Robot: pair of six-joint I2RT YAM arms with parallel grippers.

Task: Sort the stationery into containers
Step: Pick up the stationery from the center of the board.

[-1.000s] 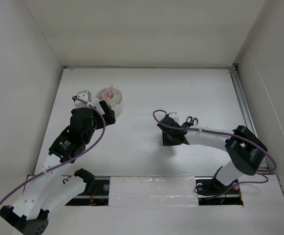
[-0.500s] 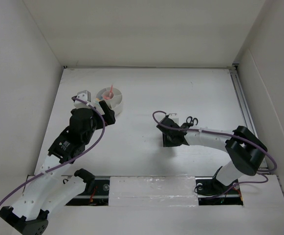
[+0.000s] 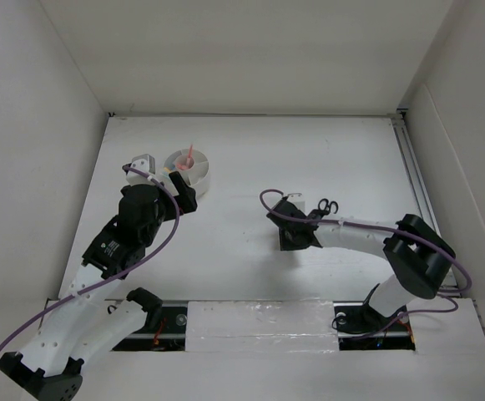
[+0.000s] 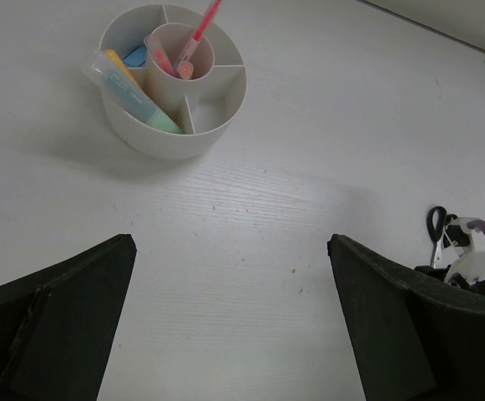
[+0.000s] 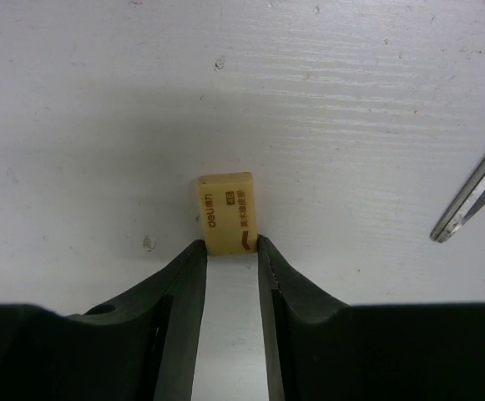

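Eraser (image 5: 224, 210) pinched by the right gripper (image 5: 230, 244)
Grip shown only at the wrist, hidden overhead; left gripper (image 4: 231, 242) held wide

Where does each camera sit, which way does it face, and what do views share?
Top external: above and behind the arms, looking down on the table; both arms show.
Left wrist: on the left arm, facing forward to the white cup; the open left gripper frames the bottom.
Right wrist: on the right arm, facing down at the eraser, the right gripper flanking its near end.
Shared: the scissors, in all three.
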